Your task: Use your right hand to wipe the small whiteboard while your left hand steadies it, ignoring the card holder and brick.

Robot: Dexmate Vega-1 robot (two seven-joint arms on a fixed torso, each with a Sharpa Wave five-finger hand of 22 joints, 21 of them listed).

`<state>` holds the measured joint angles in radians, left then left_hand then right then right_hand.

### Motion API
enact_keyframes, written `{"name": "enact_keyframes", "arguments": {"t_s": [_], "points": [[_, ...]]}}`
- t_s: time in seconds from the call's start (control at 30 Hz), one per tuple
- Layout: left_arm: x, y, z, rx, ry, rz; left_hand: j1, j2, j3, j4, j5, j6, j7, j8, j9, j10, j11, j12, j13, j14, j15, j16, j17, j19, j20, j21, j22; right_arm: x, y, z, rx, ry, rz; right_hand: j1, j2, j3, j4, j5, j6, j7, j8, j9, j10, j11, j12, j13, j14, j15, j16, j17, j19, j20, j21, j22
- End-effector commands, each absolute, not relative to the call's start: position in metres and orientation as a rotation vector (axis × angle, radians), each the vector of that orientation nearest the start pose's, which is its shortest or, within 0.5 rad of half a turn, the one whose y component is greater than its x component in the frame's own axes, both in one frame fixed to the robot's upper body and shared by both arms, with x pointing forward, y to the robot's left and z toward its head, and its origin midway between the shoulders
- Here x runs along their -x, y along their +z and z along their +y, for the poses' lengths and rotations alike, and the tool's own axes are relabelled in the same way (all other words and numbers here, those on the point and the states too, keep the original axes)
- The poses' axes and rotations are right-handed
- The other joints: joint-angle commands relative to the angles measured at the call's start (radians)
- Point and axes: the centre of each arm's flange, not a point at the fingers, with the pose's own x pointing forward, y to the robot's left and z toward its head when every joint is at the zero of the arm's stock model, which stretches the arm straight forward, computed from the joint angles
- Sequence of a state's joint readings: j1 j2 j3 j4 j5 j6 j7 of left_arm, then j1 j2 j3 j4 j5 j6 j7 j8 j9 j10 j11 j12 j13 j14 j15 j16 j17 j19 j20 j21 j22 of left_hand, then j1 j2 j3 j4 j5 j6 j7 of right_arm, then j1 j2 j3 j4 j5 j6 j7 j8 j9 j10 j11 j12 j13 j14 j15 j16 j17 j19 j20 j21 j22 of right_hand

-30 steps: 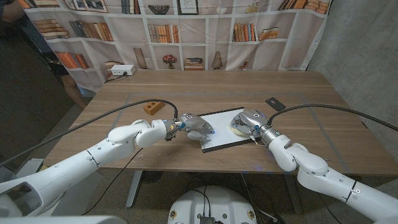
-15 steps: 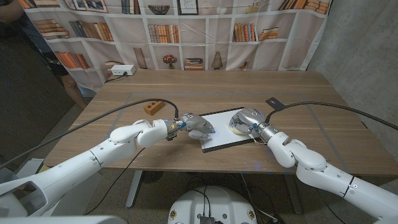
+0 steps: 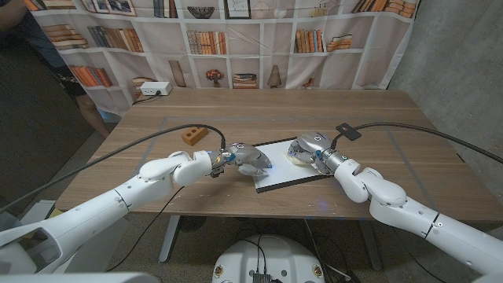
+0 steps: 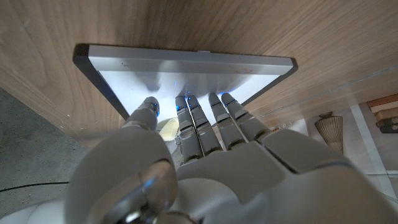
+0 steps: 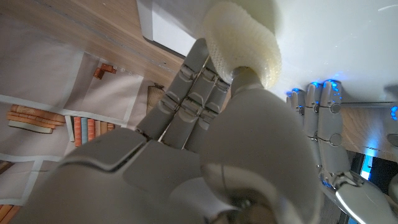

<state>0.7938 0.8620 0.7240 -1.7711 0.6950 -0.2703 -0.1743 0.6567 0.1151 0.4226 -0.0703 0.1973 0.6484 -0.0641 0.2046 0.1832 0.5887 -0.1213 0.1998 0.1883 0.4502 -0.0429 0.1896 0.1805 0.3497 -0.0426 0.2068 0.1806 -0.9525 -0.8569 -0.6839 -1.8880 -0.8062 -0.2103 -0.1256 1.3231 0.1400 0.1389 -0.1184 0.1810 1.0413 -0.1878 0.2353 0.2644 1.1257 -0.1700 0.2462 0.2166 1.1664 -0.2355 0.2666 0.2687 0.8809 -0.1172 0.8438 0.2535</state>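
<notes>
The wooden desk (image 3: 393,134) is filling the middle of the head view, with a bookshelf backdrop (image 3: 236,39) hanging behind it across the top of the frame. A person (image 3: 31,47) is standing at the upper left edge.

The whiteboard (image 3: 275,169) is lying flat just below the centre of the frame, near the desk's front edge, turned slightly askew. It is a small white rectangle with a thin dark frame; in the left wrist view its surface (image 4: 186,71) is looking glossy, with faint smudges and blue light reflecting by the fingertips.

The left hand (image 3: 245,159) is sitting at the board's left end, its fingertips (image 4: 214,102) pressing down on the white surface, holding nothing. The right hand (image 3: 310,149) is sitting over the board's upper right corner, grasping a pale, spongy eraser (image 5: 245,40) that is resting against the white surface in the right wrist view; the left hand's fingers (image 5: 320,118) are also showing there at the right edge.

The brick (image 3: 192,135), small and orange-brown, is lying left of centre, apart from the board. A small dark card holder (image 3: 348,130) is lying right of centre, beside the right arm's cable (image 3: 440,135).
</notes>
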Motion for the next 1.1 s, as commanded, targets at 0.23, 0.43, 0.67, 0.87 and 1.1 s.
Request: {"name": "enact_keyframes", "arguments": {"t_s": [0.23,0.43,0.67,0.87,1.1], "points": [[-0.560,-0.084,0.154,-1.722,-0.567,-0.765,-0.002,0.001,0.007,0.001,-0.004,0.000,0.004,-0.001,0.006,0.001,0.002,-0.003,0.005,0.009,-0.081,0.001,0.003,0.009,-0.028,0.005,0.002,-0.577,-0.055,-0.181,1.642,0.014,-0.713,-0.001,0.002,-0.007,0.003,0.002,0.008,-0.008,-0.005,-0.001,0.011,-0.005,-0.003,0.001,-0.005,0.001,-0.003,0.004,-0.015,-0.105,0.028,-0.008],[-0.561,-0.084,0.153,-1.724,-0.571,-0.764,-0.003,0.001,0.008,0.002,-0.005,0.001,0.004,-0.001,0.006,0.003,0.005,-0.002,0.005,0.012,-0.084,0.001,0.003,0.012,-0.033,0.006,0.002,-0.567,-0.066,-0.183,1.613,0.031,-0.703,0.001,0.001,-0.008,0.001,0.002,0.008,-0.008,-0.006,-0.002,0.012,-0.004,-0.006,0.000,-0.005,0.001,-0.005,0.005,-0.023,-0.105,0.043,-0.015],[-0.566,-0.081,0.150,-1.722,-0.577,-0.778,-0.004,0.001,0.009,0.002,-0.005,0.000,0.006,-0.002,0.006,0.001,0.004,-0.003,0.005,0.011,-0.082,0.001,0.003,0.011,-0.033,0.006,0.002,-0.547,-0.079,-0.187,1.565,0.069,-0.690,0.001,0.002,-0.007,0.001,0.000,0.011,-0.006,-0.006,-0.003,0.018,-0.005,-0.005,-0.001,-0.005,0.002,-0.008,0.002,-0.029,-0.106,0.053,-0.021],[-0.568,-0.079,0.146,-1.721,-0.580,-0.798,-0.005,0.001,0.010,0.002,-0.005,-0.001,0.006,-0.002,0.006,0.000,0.006,-0.004,0.005,0.010,-0.083,0.000,0.003,0.011,-0.033,0.005,0.002,-0.535,-0.087,-0.185,1.567,0.119,-0.682,0.002,0.005,-0.003,0.000,0.000,0.012,-0.002,-0.006,-0.004,0.020,-0.001,-0.007,-0.002,-0.005,0.002,-0.009,0.003,-0.033,-0.105,0.059,-0.028],[-0.567,-0.079,0.147,-1.713,-0.566,-0.802,-0.005,0.001,0.011,0.003,-0.005,0.000,0.006,-0.002,0.006,0.000,0.004,-0.004,0.005,0.009,-0.082,0.000,0.003,0.009,-0.032,0.004,0.002,-0.527,-0.095,-0.188,1.563,0.191,-0.685,0.000,0.001,-0.004,-0.001,-0.001,0.012,-0.004,-0.006,-0.003,0.019,-0.003,-0.009,-0.002,-0.005,0.003,-0.010,0.005,-0.036,-0.106,0.068,-0.033]]}}
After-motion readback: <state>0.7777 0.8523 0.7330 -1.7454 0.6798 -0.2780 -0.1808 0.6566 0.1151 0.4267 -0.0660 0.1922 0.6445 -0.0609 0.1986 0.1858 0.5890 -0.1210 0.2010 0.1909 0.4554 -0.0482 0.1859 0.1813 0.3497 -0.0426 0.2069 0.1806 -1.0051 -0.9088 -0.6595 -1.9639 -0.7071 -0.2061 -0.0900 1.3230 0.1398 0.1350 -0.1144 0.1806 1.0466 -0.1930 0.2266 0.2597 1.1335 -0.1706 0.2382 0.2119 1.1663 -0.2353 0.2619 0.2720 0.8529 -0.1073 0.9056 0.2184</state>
